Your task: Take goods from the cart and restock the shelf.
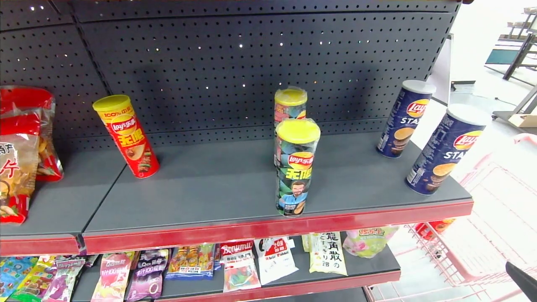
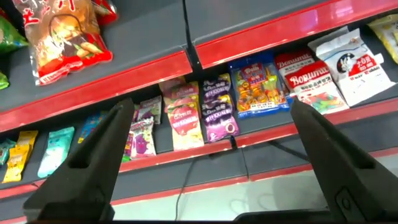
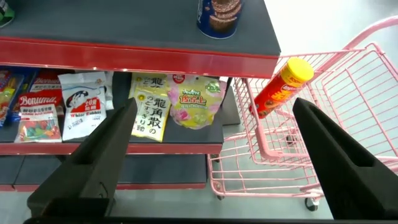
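Right gripper (image 3: pixel 216 102) gapes wide and empty; the left gripper (image 2: pixel 211 106) does too. One red chip can (image 3: pixel 281 87) leans in the pink cart (image 1: pixel 482 251), lower right of the head view, beside the shelf (image 1: pixel 209 184) where five cans stand.

Off to the right, the floor (image 1: pixel 474 105) is pale and very bright with light. A blue-green mat (image 1: pixel 501 56) lies on it far back. Some dark metal legs (image 1: pixel 517 58) stand by the mat, and a brown box (image 1: pixel 524 121) sits closer.
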{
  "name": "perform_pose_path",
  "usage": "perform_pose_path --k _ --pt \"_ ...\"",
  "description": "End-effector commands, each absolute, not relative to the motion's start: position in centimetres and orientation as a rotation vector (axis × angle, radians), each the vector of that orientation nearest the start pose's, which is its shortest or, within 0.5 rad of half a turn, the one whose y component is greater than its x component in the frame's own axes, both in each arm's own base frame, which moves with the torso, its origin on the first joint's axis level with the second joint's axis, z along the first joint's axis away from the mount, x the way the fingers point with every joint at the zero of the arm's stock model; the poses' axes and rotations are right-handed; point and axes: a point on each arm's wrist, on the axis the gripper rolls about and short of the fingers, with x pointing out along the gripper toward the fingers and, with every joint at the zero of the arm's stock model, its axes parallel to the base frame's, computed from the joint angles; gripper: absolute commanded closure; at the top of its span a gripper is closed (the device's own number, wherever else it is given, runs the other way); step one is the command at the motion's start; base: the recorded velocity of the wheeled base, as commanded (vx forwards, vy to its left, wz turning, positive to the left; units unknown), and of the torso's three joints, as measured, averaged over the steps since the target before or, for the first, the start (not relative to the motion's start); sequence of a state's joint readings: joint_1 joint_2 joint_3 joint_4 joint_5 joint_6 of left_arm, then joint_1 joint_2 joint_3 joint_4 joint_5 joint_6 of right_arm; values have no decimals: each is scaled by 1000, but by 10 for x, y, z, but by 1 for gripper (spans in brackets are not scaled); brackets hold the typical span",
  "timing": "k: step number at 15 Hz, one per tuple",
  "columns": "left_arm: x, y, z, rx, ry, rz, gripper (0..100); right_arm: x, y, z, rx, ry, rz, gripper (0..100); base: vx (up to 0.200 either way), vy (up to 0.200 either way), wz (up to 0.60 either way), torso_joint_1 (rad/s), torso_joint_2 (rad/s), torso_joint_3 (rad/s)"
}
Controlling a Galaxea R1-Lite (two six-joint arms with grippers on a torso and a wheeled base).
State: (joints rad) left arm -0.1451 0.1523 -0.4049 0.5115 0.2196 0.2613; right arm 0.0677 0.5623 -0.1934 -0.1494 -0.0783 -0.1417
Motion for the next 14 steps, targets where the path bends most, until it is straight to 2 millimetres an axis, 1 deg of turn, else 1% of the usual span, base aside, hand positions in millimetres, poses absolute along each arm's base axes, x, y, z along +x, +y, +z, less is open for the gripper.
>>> perform_pose_path --k 1,6,9,14 --pt "-47 12 135 306 260 40 0 36 1 145 -156 215 3 0 0 -200 0 7 -2 7" --pt "-48 12 133 305 257 40 0 34 0 143 -156 212 3 0 0 -200 0 7 4 2" --pt "-48 12 132 307 256 40 0 28 0 134 -152 204 3 0 0 -200 0 -1 2 2" --pt "-47 12 132 307 260 38 0 29 1 135 -155 208 19 0 0 -200 0 1 1 0"
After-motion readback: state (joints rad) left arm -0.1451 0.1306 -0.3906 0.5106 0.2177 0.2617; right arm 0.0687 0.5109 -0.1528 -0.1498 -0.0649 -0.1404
